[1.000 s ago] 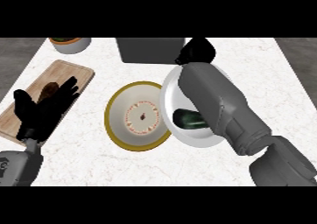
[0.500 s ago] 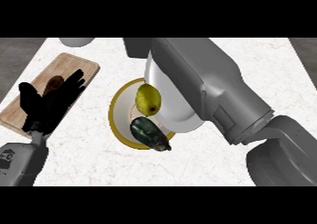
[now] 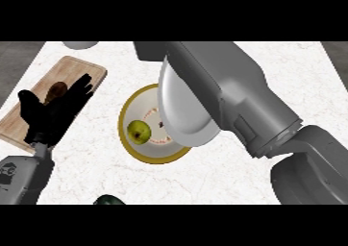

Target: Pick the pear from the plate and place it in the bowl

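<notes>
A yellow-green pear (image 3: 138, 131) lies in the left part of the yellow-rimmed bowl (image 3: 131, 109), with nothing touching it. A white plate (image 3: 182, 120) overlaps the bowl's right side and is partly hidden under my right forearm (image 3: 227, 96). That forearm runs from the lower right to the top of the view, and its hand does not show. My left hand (image 3: 55, 114) rests open at the left with its fingers up, a little apart from the bowl.
Under and behind the left hand lies a wooden cutting board (image 3: 74, 72) with a brown thing (image 3: 56, 90) on it. A white object (image 3: 80, 44) shows at the top edge. A dark rounded thing (image 3: 109, 200) sits at the lower edge.
The pear now lies lower and further left in the bowl. The dark thing that was beside it is down at the lower edge. The left hand has stayed put.
</notes>
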